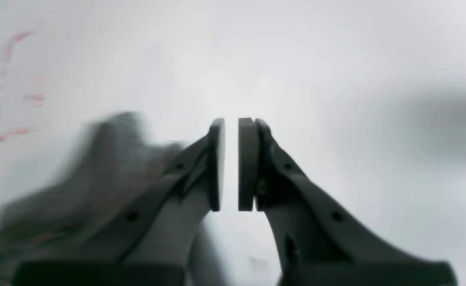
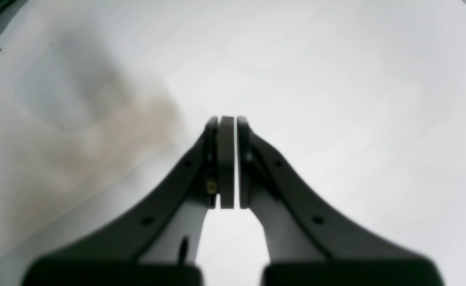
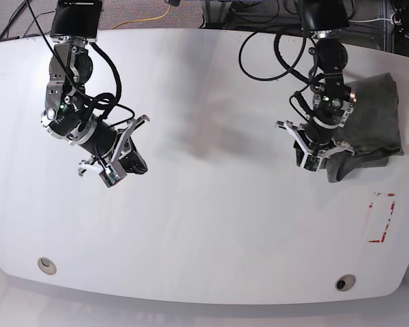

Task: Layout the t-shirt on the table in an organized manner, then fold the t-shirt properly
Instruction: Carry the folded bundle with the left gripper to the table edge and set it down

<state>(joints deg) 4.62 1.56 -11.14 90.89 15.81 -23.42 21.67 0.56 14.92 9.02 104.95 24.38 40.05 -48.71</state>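
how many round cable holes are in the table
2. One cable hole sits near the table's front edge on the base view's left; the other cable hole is near the front edge on its right. The arms or t-shirt could hide more.

Beyond the far edge of the scene there is a dark floor [image 3: 191, 12]. On it lies a yellow cable [image 3: 153, 17], and some black cables [image 3: 221, 10] lie near it. A metal frame [image 3: 368, 30] stands there too. Light is soft and even.
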